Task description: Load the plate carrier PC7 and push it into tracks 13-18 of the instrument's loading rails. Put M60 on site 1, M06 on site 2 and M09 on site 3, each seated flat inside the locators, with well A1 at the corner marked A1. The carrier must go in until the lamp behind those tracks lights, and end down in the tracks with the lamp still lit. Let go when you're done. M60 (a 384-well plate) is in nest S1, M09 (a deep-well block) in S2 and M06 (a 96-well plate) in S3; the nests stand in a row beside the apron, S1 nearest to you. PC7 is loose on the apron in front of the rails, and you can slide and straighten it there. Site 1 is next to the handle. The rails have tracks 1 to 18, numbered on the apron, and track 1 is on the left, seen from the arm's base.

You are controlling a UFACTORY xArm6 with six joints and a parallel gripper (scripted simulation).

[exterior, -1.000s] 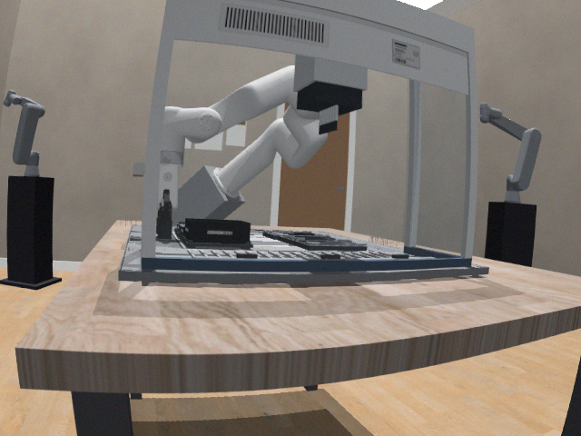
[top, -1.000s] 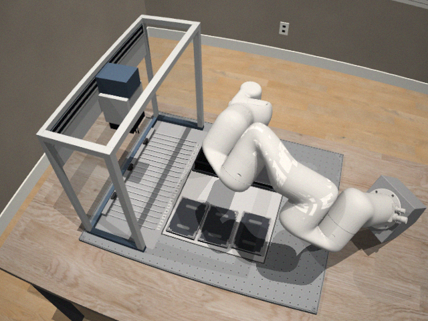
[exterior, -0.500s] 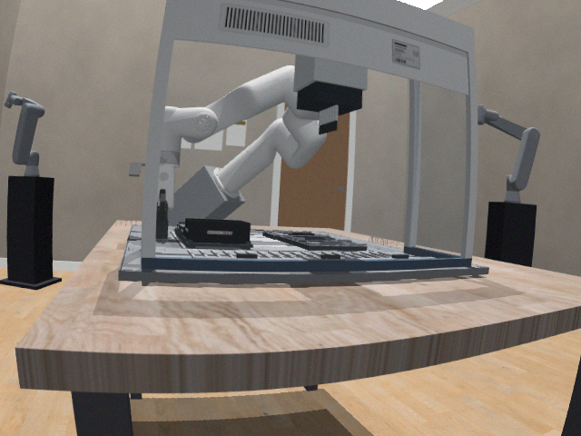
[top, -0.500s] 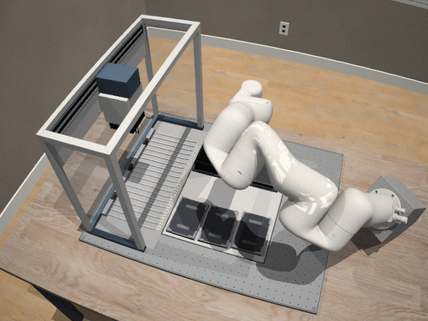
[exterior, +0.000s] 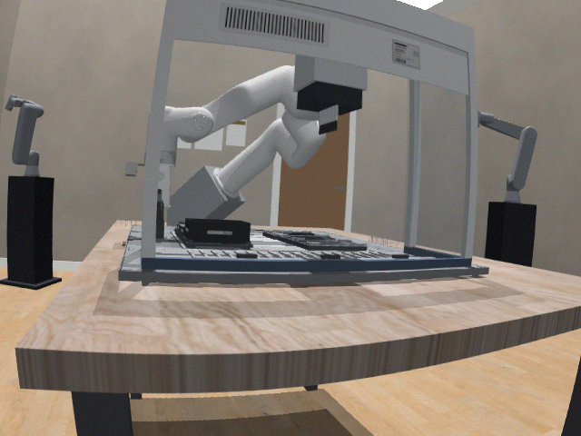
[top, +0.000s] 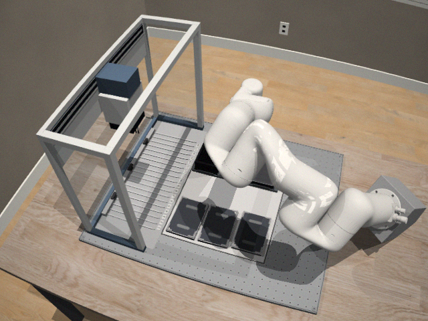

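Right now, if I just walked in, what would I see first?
The big white robot arm curling across the middle of the grey plate, bending over a flat black carrier. To its left stands a tall white frame over ribbed rails, with a blue-topped box hanging high at its back. In front of the arm, three dark plates sit side by side in a row.

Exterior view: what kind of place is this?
Likely a lab automation bench in an indoor room: a white-framed instrument with a pipetting head over loading rails, dark plates in nests, and an arm on a wooden table.
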